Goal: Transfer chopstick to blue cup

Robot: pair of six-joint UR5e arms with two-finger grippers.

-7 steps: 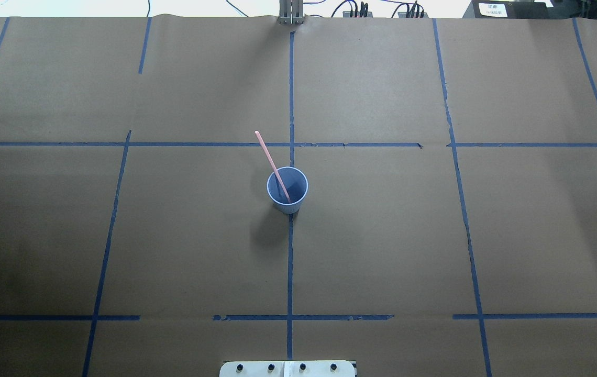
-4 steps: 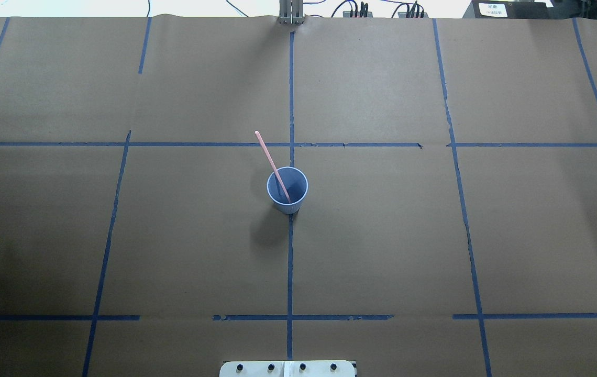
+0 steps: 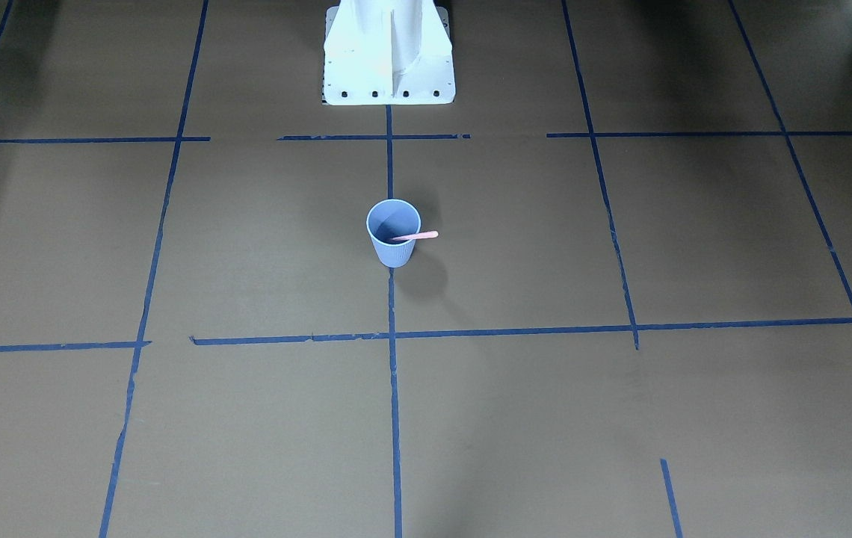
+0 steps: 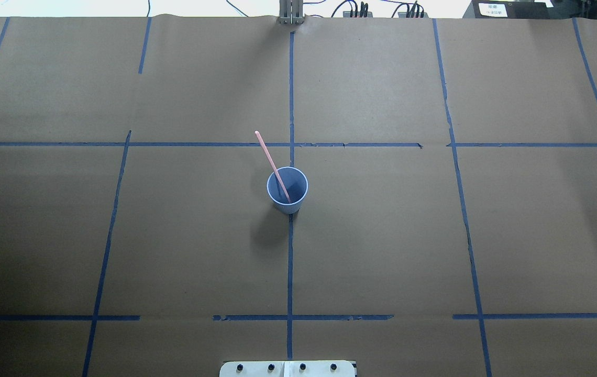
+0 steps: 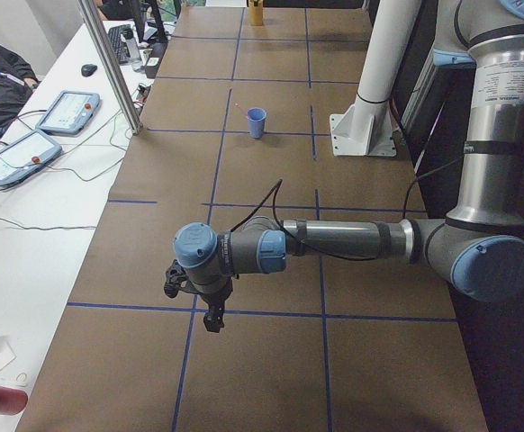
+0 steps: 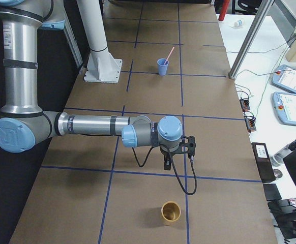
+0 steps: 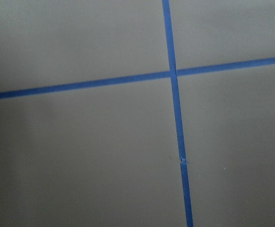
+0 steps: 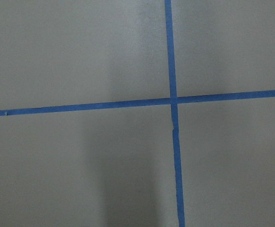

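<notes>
The blue cup (image 4: 287,189) stands upright at the middle of the table on a blue tape line. One pale pink chopstick (image 4: 269,159) stands in it, leaning over the rim toward the far left. Cup (image 3: 394,233) and chopstick (image 3: 418,236) also show in the front-facing view. My left gripper (image 5: 212,319) shows only in the exterior left view, far from the cup (image 5: 257,121) at the table's left end; I cannot tell if it is open. My right gripper (image 6: 167,163) shows only in the exterior right view, at the right end; I cannot tell its state.
A tan cup (image 6: 171,212) stands near my right gripper at the table's right end. The white robot base (image 3: 389,52) sits at the near edge. Both wrist views show only brown paper and blue tape, but for a sliver of the tan cup at the right one's edge. Tablets (image 5: 68,110) and cables lie on the side bench.
</notes>
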